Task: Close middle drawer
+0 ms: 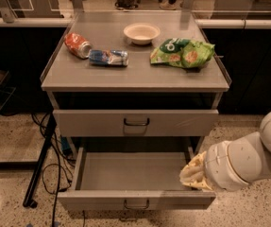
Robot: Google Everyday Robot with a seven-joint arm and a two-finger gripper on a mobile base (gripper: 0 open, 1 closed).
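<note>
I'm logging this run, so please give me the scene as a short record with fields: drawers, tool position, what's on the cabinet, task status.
middle drawer: pulled out, open
upper drawer: shut
tool: at the right front corner of the open drawer, over its right wall
cabinet top: orange can lying on its side, blue can, white bowl, green chip bag
task status: closing not yet done

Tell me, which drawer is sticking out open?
The middle drawer, the low one below the shut top drawer. It is pulled far out, showing its inside. The gripper is at its right front corner.
</note>
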